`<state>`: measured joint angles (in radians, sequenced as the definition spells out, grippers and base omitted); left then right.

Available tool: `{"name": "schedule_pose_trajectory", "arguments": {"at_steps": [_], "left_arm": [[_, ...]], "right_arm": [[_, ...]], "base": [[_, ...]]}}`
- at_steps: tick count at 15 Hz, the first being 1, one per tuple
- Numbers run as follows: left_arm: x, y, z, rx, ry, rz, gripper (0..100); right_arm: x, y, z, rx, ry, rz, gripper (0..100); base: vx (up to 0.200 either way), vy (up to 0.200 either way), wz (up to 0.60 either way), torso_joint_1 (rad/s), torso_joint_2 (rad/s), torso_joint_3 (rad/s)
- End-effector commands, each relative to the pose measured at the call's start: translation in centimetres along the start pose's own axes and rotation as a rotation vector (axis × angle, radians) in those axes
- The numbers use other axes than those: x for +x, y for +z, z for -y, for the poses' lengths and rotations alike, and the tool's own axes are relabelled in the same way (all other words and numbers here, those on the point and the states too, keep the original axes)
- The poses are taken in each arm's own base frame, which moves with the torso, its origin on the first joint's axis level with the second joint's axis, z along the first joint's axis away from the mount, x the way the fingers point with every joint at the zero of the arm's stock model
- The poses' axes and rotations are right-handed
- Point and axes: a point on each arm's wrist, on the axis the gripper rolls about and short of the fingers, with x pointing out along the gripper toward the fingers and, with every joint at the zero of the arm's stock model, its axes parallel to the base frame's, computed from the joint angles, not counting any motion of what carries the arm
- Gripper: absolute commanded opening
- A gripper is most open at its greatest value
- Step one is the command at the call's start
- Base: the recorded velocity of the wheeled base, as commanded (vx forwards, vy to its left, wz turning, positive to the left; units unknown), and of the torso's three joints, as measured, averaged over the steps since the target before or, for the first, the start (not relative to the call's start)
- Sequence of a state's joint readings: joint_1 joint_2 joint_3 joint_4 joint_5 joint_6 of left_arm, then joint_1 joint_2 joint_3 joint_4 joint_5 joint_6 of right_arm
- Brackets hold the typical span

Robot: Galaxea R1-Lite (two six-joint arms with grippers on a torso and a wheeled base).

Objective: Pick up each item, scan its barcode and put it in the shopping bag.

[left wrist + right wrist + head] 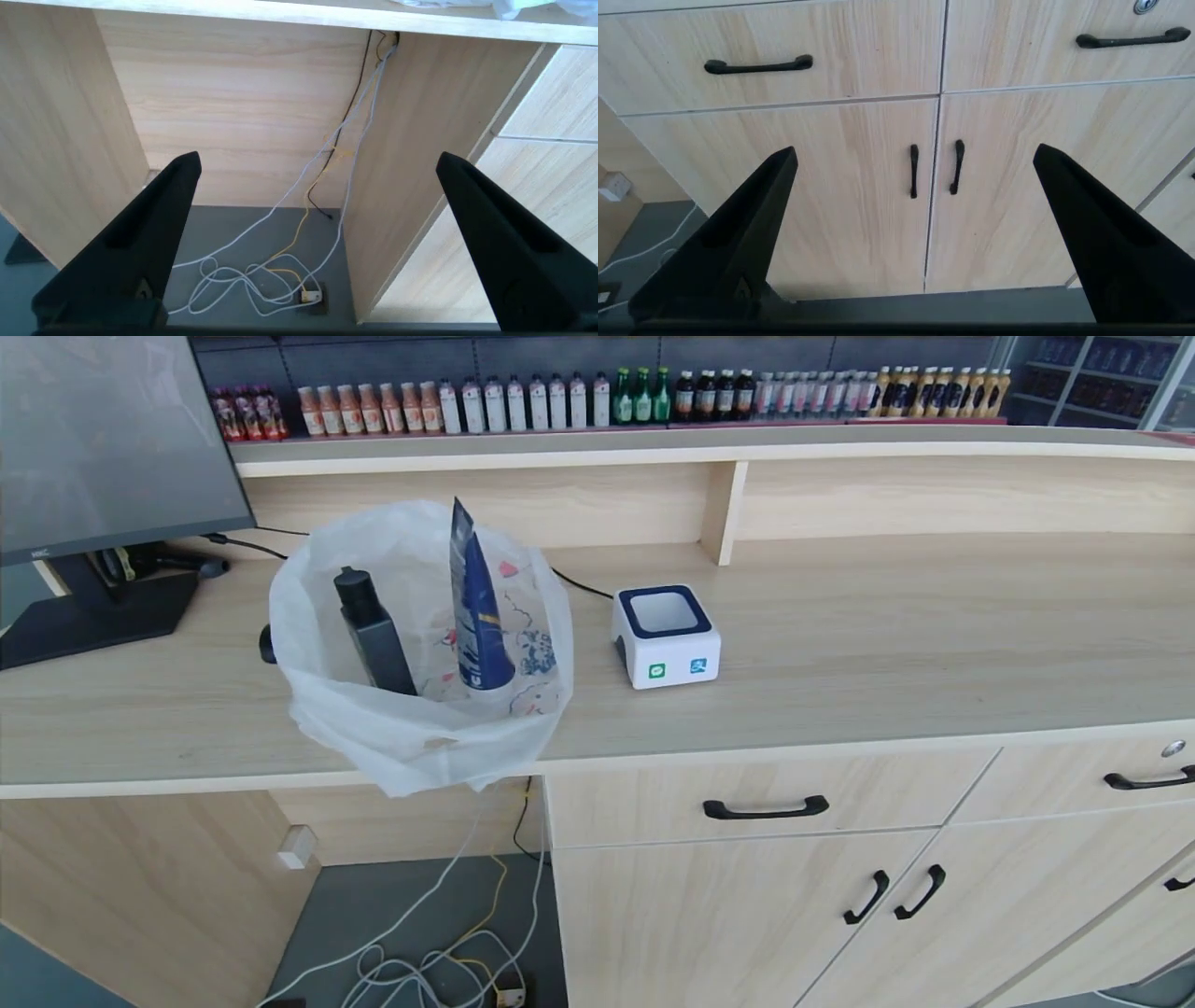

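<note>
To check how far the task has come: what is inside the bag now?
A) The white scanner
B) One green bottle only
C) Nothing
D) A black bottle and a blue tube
D: a black bottle and a blue tube stand inside the bag, while the scanner sits on the counter beside it.
</note>
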<state>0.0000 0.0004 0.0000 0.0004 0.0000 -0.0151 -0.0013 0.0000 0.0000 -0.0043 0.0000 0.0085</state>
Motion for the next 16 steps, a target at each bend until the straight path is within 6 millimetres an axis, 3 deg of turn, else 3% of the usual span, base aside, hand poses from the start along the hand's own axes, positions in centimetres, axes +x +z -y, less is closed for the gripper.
{"name": "schedule_pose_trajectory", "arguments": {"at_steps": [1, 9, 12, 16], "left_arm": [[0.00, 0.00, 0.00, 0.000, 0.000, 0.001, 100], [0.00, 0.00, 0.00, 0.001, 0.000, 0.001, 100], [0.00, 0.00, 0.00, 0.003, 0.000, 0.001, 100], [0.00, 0.00, 0.00, 0.001, 0.000, 0.001, 100]], "right_arm": [[0.00, 0.00, 0.00, -0.001, 0.000, 0.000, 100], [0.00, 0.00, 0.00, -0.004, 0.000, 0.000, 100], [0.00, 0.00, 0.00, -0.004, 0.000, 0.000, 100], [0.00, 0.00, 0.00, -0.002, 0.000, 0.000, 100]], "base": [[0.000, -0.200, 0.00, -0.007, 0.01, 0.012], [0.000, 0.000, 0.00, 0.000, 0.00, 0.000], [0.200, 0.000, 0.00, -0.001, 0.00, 0.004], [0.000, 0.000, 0.00, 0.000, 0.00, 0.000]]}}
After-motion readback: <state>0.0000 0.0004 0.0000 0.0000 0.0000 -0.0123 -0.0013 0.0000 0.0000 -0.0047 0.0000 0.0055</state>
